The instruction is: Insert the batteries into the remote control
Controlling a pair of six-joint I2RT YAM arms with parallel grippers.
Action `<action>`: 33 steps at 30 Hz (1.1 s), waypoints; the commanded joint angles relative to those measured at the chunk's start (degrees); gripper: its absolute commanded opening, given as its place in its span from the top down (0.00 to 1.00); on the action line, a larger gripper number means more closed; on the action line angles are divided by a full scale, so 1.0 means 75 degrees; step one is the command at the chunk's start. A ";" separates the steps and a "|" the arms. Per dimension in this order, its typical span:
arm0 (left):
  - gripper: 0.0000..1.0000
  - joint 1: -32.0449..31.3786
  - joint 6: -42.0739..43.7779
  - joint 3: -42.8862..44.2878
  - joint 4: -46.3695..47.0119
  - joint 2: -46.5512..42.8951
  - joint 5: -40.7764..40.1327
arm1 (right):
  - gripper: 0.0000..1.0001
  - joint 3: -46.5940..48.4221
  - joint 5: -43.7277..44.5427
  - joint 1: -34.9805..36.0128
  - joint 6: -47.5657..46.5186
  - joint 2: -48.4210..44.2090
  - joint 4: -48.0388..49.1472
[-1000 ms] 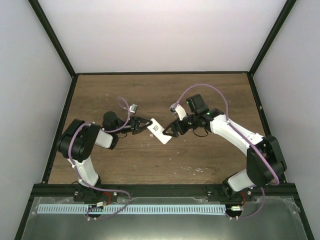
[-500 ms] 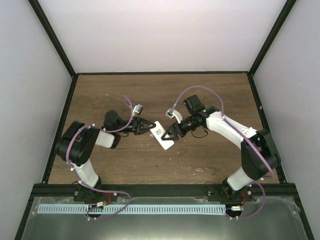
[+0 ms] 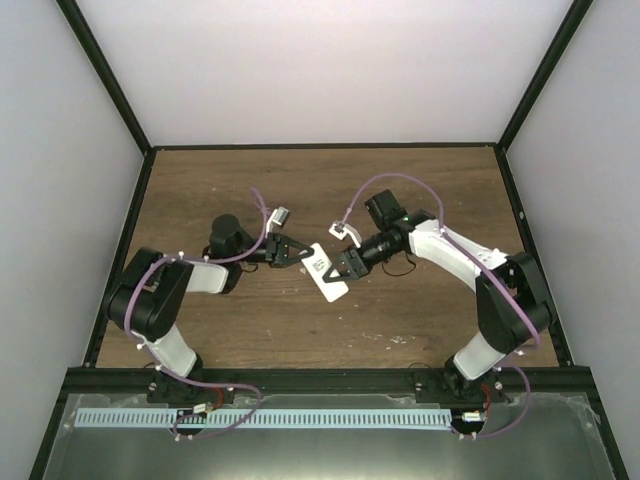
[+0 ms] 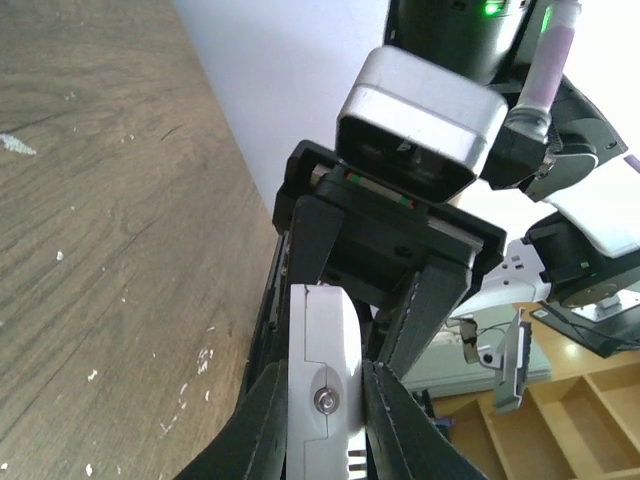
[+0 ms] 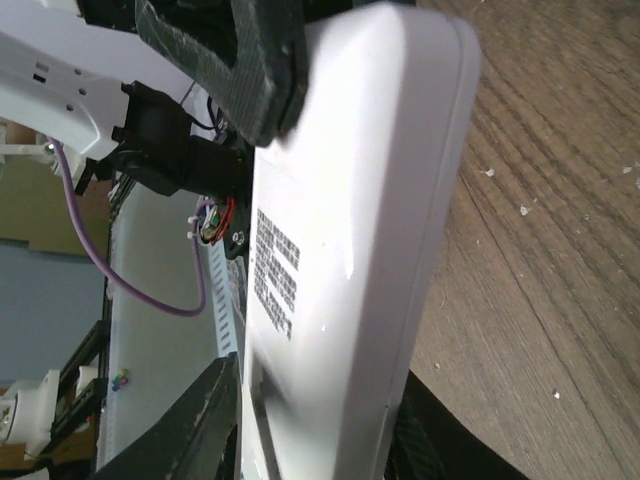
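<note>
The remote control [image 3: 326,268], a small white handset, hangs above the mid table between both arms. My left gripper [image 3: 298,256] is shut on its upper left end; the left wrist view shows the white edge [image 4: 322,340] pinched between the two dark fingers [image 4: 262,400]. From the right, my right gripper [image 3: 341,267] is shut on the lower right end. In the right wrist view the remote's printed back [image 5: 350,250] fills the frame, with a black finger [image 5: 205,420] pressed to each side. The batteries are out of view.
The brown wooden table [image 3: 300,190] is boxed in by a black frame and pale walls. A perforated white strip [image 3: 260,418] runs along the metal shelf in front of the arm bases. Purple cables loop over both wrists.
My right gripper has moved left onto the remote's lower end and its jaws have come together around it. The left gripper kept its grip and shifted slightly right.
</note>
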 commanded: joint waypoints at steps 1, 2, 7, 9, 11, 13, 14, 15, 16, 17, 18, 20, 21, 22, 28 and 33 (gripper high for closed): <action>1.00 -0.0031 0.0877 0.0315 -0.0868 -0.0371 0.0010 | 0.72 0.0353 -0.0408 0.0032 -0.0177 0.0097 -0.0174; 1.00 -0.0031 0.1035 0.0352 -0.1127 -0.0441 -0.0008 | 0.73 0.0372 -0.0414 0.0032 -0.0184 0.0114 -0.0188; 1.00 -0.0031 0.1653 0.0523 -0.2019 -0.0662 -0.0063 | 0.83 0.0454 -0.0427 0.0043 -0.0231 0.0174 -0.0221; 1.00 -0.0031 0.1647 0.0538 -0.2029 -0.0671 -0.0063 | 0.86 0.0473 -0.0401 0.0049 -0.0238 0.0167 -0.0213; 0.97 -0.0034 0.1634 0.0543 -0.2035 -0.0694 -0.0069 | 0.89 0.0501 -0.0327 0.0043 -0.0245 0.0127 -0.0197; 0.85 -0.0031 0.1670 0.0539 -0.2068 -0.0733 -0.0113 | 0.93 0.0507 -0.0240 0.0043 -0.0256 0.0078 -0.0181; 0.76 -0.0031 0.1730 0.0550 -0.2156 -0.0774 -0.0151 | 0.94 0.0514 -0.0179 0.0043 -0.0251 0.0050 -0.0179; 0.67 -0.0031 0.1837 0.0562 -0.2335 -0.0833 -0.0193 | 0.95 0.0506 -0.0108 0.0049 -0.0246 0.0010 -0.0168; 0.60 -0.0031 0.1997 0.0584 -0.2524 -0.0898 -0.0236 | 0.97 0.0504 -0.0047 0.0044 -0.0246 -0.0020 -0.0167; 0.54 -0.0024 0.2153 0.0622 -0.2781 -0.0973 -0.0290 | 0.98 0.0493 0.0011 0.0043 -0.0240 -0.0052 -0.0156; 0.49 -0.0010 0.2356 0.0663 -0.3162 -0.1059 -0.0350 | 0.99 0.0470 0.0087 0.0036 -0.0236 -0.0070 -0.0140; 0.37 0.0060 0.2752 0.0738 -0.3811 -0.1250 -0.0513 | 0.99 0.0425 0.0312 0.0033 -0.0172 -0.0126 -0.0094; 0.32 0.0128 0.2971 0.0760 -0.4144 -0.1361 -0.0636 | 0.99 0.0391 0.0426 0.0032 -0.0121 -0.0150 -0.0049; 0.27 0.0244 0.3154 0.0754 -0.4463 -0.1470 -0.0783 | 0.99 0.0352 0.0686 0.0023 -0.0023 -0.0179 0.0021; 0.16 0.1214 0.3965 0.0388 -0.6002 -0.2330 -0.2104 | 0.99 0.0140 0.2378 -0.0076 0.0663 -0.0172 0.0277; 0.16 0.1445 0.4767 0.0516 -0.7586 -0.3074 -0.3354 | 0.99 0.0306 0.4023 -0.0080 0.1203 -0.0123 0.0338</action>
